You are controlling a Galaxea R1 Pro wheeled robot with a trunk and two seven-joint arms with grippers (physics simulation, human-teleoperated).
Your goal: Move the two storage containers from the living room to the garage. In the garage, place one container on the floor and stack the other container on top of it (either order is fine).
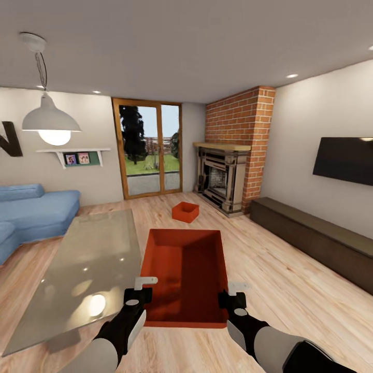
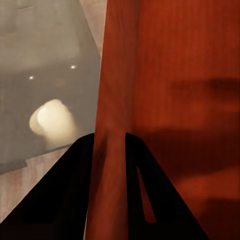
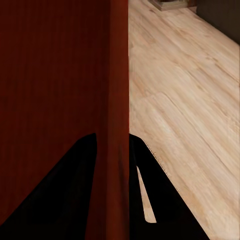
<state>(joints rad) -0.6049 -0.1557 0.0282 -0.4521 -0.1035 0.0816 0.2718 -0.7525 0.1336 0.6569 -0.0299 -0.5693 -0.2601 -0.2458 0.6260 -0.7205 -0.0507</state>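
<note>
Both grippers, left gripper (image 1: 146, 288) and right gripper (image 1: 231, 292), pinch the near container's (image 1: 185, 269) thin side walls above the wood floor (image 1: 290, 290). It looks light, stiff, perhaps slippery. Second container (image 1: 185, 212) sits far off by the fireplace (image 1: 220, 178).

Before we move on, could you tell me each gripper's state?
Left gripper: shut on the near storage container's left wall.
Right gripper: shut on its right wall.
</note>
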